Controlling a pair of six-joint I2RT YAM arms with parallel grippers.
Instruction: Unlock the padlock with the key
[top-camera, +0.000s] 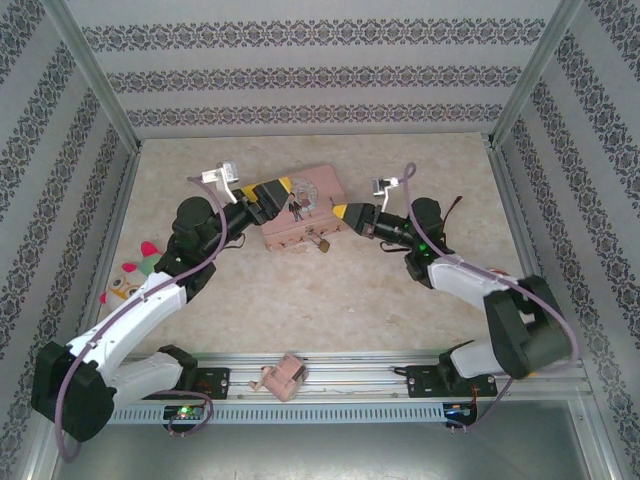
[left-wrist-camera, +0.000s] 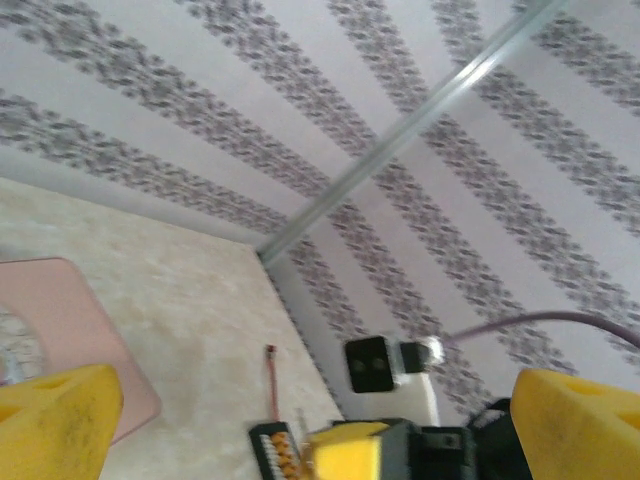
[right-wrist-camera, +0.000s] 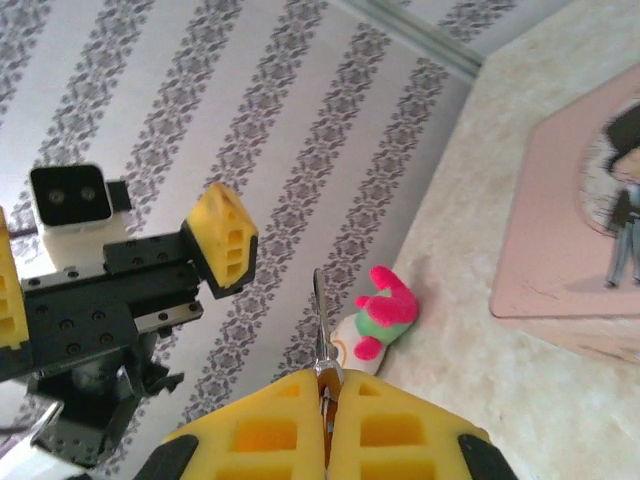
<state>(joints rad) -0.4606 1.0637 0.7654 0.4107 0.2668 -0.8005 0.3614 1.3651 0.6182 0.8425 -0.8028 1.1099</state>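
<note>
Right gripper (right-wrist-camera: 322, 390) is clamped on the key (right-wrist-camera: 318, 310), with its thin shaft sticking out past the yellow pads, close to the right end of the tin (top-camera: 310, 195). Left gripper (top-camera: 270, 195) has its jaws wide apart, holding nothing, at the tin's left end. Padlock (top-camera: 322, 243) sits against the tin's near edge on the surface (top-camera: 350, 300). Plush toy (top-camera: 135, 270) is well off to the left.

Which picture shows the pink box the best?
The top view. There you see most of the pink box, both lid and front side. The left wrist view catches just a blurry corner of it at the lower left. The right wrist view shows part of the lid at the right edge.
</note>
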